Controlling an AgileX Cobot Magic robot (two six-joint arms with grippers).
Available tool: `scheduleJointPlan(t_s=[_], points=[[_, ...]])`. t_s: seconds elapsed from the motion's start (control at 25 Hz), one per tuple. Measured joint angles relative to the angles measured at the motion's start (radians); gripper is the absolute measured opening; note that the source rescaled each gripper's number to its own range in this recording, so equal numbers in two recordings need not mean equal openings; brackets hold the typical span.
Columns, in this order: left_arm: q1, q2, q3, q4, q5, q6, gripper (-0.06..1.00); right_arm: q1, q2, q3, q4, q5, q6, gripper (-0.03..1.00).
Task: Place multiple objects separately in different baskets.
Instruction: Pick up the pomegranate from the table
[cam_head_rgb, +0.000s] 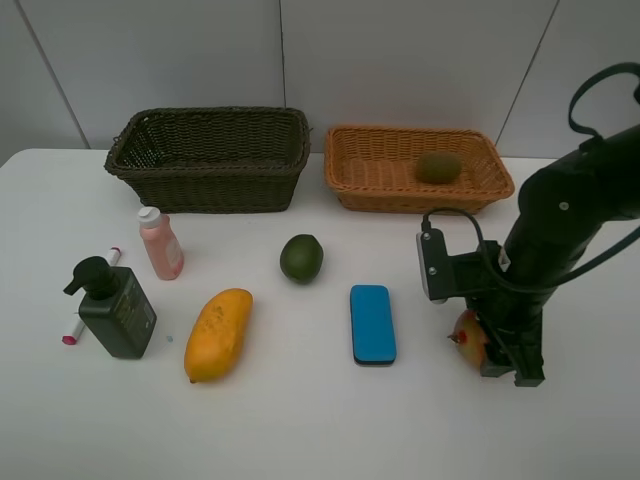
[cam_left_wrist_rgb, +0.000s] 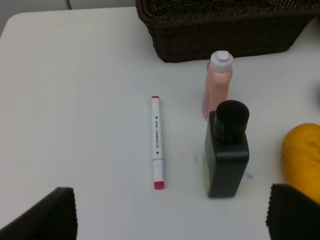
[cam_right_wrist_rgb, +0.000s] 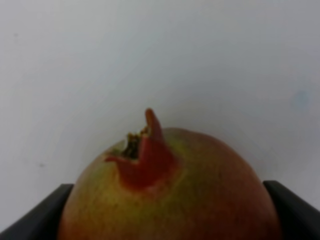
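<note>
Right tool is sitting low on the surface, right side, jaws bracketing the red-green fruit. In the wrist view the fingers are hugging both flanks of the fruit, its crown tip pointing away from the tool. Can't tell whether they're actually clamping; the fruit is resting on the surface.

Left tool is hanging wide open, holding nothing, over the near-left zone. The marker and pump bottle are lying just ahead of its fingers, with the pink bottle beyond.

Room: an open strip is running between the fruit and the blue eraser, and there's bare surface to the right of the arm and along the front edge. The orange basket is sitting straight beyond the fruit at the far edge, a kiwi inside it. The dark basket is standing beside it on the left, walls taller. The lime and yellow mango are occupying the middle, well apart from the right tool.
</note>
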Motion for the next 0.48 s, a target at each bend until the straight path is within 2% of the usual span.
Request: scheduleJointPlan(t_s=[0.48], points=[[0.0,0.0,0.0,0.0,0.0,0.0,1.0,0.0,0.0,0.0,0.0,0.006,0.0,0.62]])
